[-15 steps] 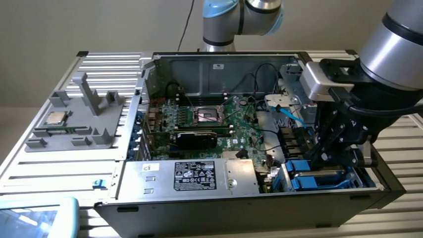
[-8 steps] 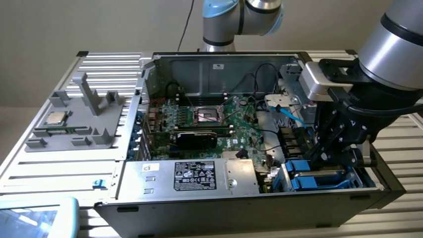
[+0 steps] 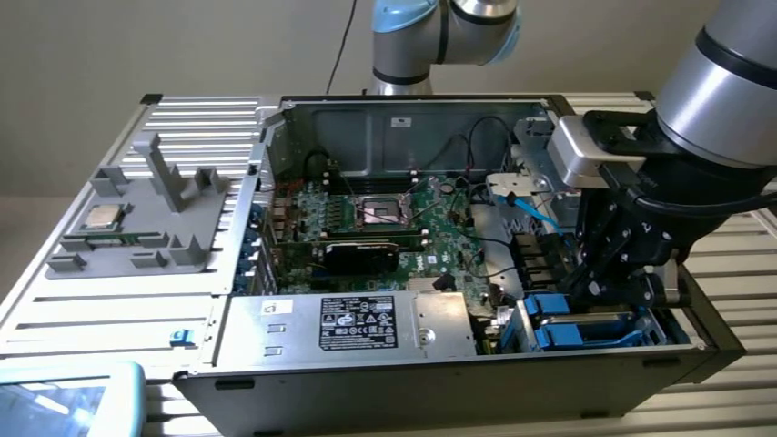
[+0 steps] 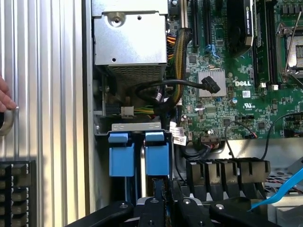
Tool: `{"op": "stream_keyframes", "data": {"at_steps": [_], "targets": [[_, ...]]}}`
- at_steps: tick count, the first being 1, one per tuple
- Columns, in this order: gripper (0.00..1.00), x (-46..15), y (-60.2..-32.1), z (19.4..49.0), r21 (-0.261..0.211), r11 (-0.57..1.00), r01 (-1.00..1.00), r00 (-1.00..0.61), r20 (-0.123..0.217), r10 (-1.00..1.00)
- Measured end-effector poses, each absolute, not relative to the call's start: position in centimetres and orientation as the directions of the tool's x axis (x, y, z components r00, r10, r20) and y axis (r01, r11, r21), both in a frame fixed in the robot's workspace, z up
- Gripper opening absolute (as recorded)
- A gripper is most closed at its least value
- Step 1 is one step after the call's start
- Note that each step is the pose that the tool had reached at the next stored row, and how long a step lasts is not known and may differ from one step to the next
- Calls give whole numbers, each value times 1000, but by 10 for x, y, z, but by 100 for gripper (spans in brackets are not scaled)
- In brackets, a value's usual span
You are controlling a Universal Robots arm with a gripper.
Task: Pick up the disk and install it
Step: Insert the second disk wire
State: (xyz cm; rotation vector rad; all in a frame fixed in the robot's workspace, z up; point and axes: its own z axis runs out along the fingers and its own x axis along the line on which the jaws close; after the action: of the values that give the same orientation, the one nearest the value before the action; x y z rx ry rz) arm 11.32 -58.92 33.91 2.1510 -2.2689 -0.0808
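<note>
Jaws nearly pressed together, the gripper (image 3: 620,289) reaches down into the drive bay at the front corner of the open computer case (image 3: 364,378), on the exterior view's right; the black fingers (image 4: 156,205) appear to pinch the top edge of the disk (image 4: 157,158), though the contact itself is hidden behind the linkage. That disk stands on edge in the bay, its bright blue carrier facing up, with a second blue carrier (image 4: 121,158) just beside it. Judging by its look, a hard drive in a plastic frame is stiff and fairly dense for its bulk, with smooth metal faces that could slip, so the blue carrier's rim seems the safer hold, and it should not be knocked or twisted in its slot. Beyond the bay sits the silver power supply box (image 3: 352,323) with its black label, then the green motherboard (image 3: 377,218) with its empty CPU socket. Farther off, outside the case, a grey fixture (image 3: 146,218) holds a small CPU chip (image 3: 101,217).
</note>
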Motion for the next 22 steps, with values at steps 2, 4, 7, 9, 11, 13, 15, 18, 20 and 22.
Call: {"op": "stream_keyframes", "data": {"at_steps": [2,4,7,9,11,13,15,18,20,22], "targets": [[16,113,-589,339,47,53,-998,-54,-25,-998],[16,113,-589,338,47,53,-998,-54,-25,-998],[16,113,-589,338,47,53,-998,-54,-25,-998],[16,113,-589,338,47,53,-998,-54,-25,-998],[16,114,-589,337,47,53,-998,-54,-25,-998],[16,115,-589,337,47,53,-998,-54,-25,-998],[16,115,-589,337,47,53,-998,-54,-25,-998],[16,115,-589,335,47,53,-998,-54,-25,-998],[16,115,-589,335,47,53,-998,-54,-25,-998],[16,115,-589,335,47,53,-998,-54,-25,-998]]}}
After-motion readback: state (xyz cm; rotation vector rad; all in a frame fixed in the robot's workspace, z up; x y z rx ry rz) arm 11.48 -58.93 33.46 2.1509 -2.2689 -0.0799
